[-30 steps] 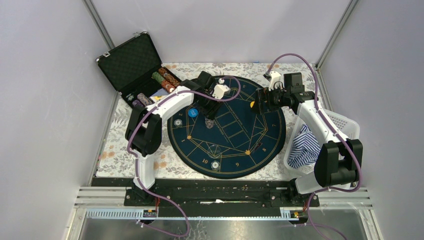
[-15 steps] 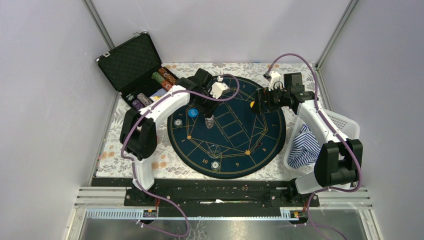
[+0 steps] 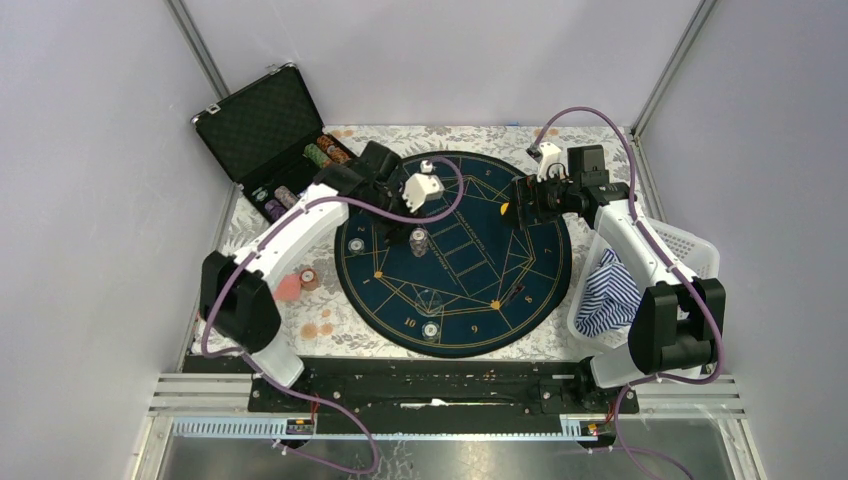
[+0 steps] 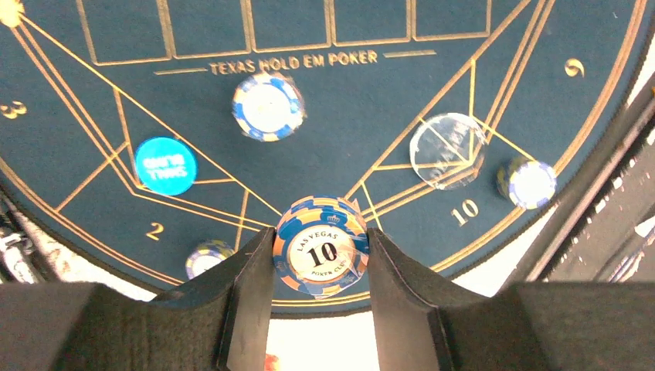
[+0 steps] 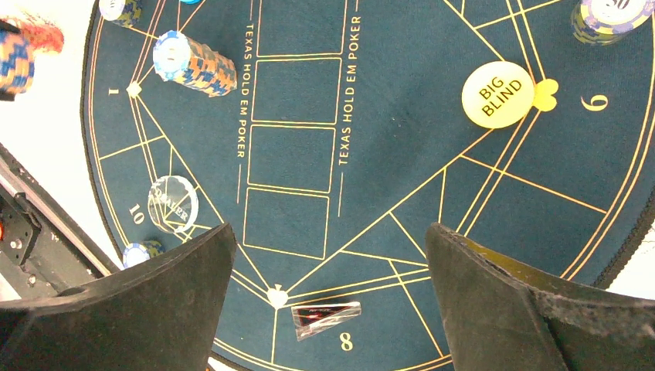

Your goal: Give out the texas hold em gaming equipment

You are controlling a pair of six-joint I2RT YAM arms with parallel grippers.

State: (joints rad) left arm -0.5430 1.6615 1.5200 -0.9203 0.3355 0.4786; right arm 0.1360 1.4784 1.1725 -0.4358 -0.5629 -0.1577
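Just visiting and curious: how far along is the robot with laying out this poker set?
Done: the Small Blind, Big Blind and Dealer buttons and chip stacks sit on the poker mat. In hand: the left gripper is shut on orange-and-blue 10 chips; the right gripper is open. Left: more chips in the black case.

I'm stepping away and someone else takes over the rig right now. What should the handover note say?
Left gripper: shut on a stack of orange-and-blue chips, above the mat's edge near the 2.
Right gripper: open, empty, above the mat.
Done: stack at 1, stack at 2, stack at 10, stack at 6; small blind, big blind and dealer disc laid; a red packet, likely cards, at 8.
Left: set down the held stack; more chips sit in the case; other seats look unserved.
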